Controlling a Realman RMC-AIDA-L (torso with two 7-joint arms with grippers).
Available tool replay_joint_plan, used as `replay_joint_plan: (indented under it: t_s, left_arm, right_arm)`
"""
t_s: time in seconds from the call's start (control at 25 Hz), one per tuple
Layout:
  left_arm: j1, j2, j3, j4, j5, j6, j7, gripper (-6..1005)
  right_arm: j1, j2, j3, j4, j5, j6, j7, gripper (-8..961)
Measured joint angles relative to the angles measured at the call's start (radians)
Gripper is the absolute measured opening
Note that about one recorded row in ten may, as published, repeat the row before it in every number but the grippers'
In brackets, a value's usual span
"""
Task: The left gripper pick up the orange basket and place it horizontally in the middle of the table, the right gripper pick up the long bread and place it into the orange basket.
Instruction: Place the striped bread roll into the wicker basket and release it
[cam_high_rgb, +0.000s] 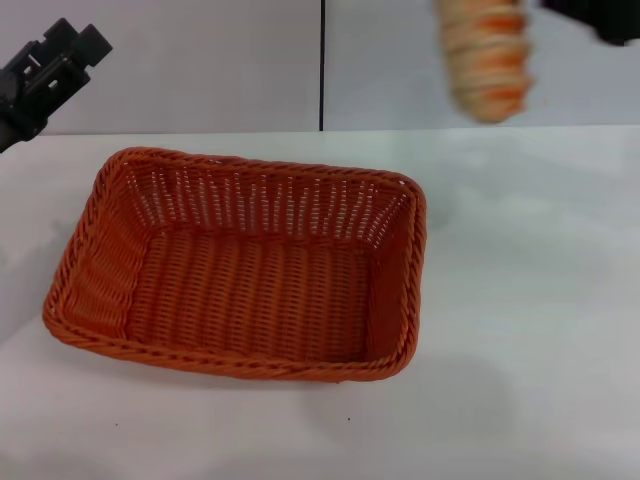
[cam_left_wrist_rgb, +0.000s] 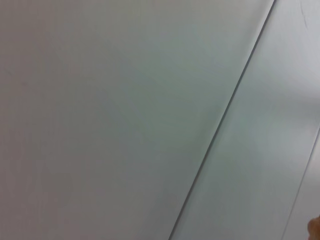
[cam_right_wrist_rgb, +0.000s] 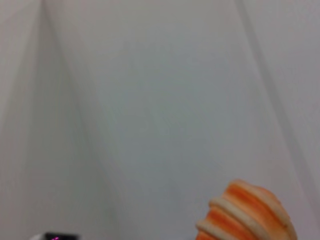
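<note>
Pale grey wall panels (cam_high_rgb: 200, 60) split by a dark vertical seam (cam_high_rgb: 321, 65).

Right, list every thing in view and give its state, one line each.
Basket: empty, upright on the table, lying lengthwise across it.
Bread: in the air, hanging on end above and beyond the basket's right far corner, not yet in it.
Right gripper: raised at the top right by the bread.
Left gripper: raised at the far left, clear of the basket, holding nothing.
Table: white, bearing the basket.
</note>
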Motion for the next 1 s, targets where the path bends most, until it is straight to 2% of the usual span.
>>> replay_joint_plan:
  t_s: [0.04, 0.12, 0.16, 0.2, 0.36, 0.44, 0.84, 1.0]
  left_arm:
    - [-0.003, 0.000, 0.000, -0.006, 0.000, 0.000, 0.001, 796]
    - [-0.008, 0.002, 0.000, -0.015, 0.002, 0.000, 0.004, 795]
    - [-0.014, 0.002, 0.003, -0.018, 0.004, 0.000, 0.003, 795]
    - [-0.014, 0.002, 0.003, -0.018, 0.004, 0.000, 0.003, 795]
    - [-0.019, 0.002, 0.017, -0.019, 0.007, 0.001, 0.003, 795]
    - [-0.019, 0.001, 0.019, -0.019, 0.005, 0.001, 0.006, 795]
    - [-0.021, 0.000, 0.021, -0.019, 0.002, 0.001, 0.008, 795]
    - [-0.021, 0.000, 0.020, -0.019, 0.002, 0.001, 0.008, 795]
  right_arm:
    - [0.046, 0.007, -0.057, 0.061, -0.010, 0.013, -0.036, 159]
    - [0.068, 0.009, -0.084, 0.091, -0.019, 0.021, -0.054, 156]
    - [0.122, 0.012, -0.137, 0.152, -0.067, 0.055, -0.077, 154]
    - [0.122, 0.012, -0.137, 0.152, -0.067, 0.055, -0.077, 151]
    - [0.208, 0.026, -0.184, 0.260, -0.168, 0.147, -0.067, 141]
    - [0.221, 0.032, -0.191, 0.278, -0.196, 0.162, -0.067, 175]
    - [0.192, 0.037, -0.195, 0.267, -0.219, 0.152, -0.069, 345]
    - [0.162, 0.037, -0.184, 0.248, -0.214, 0.129, -0.070, 511]
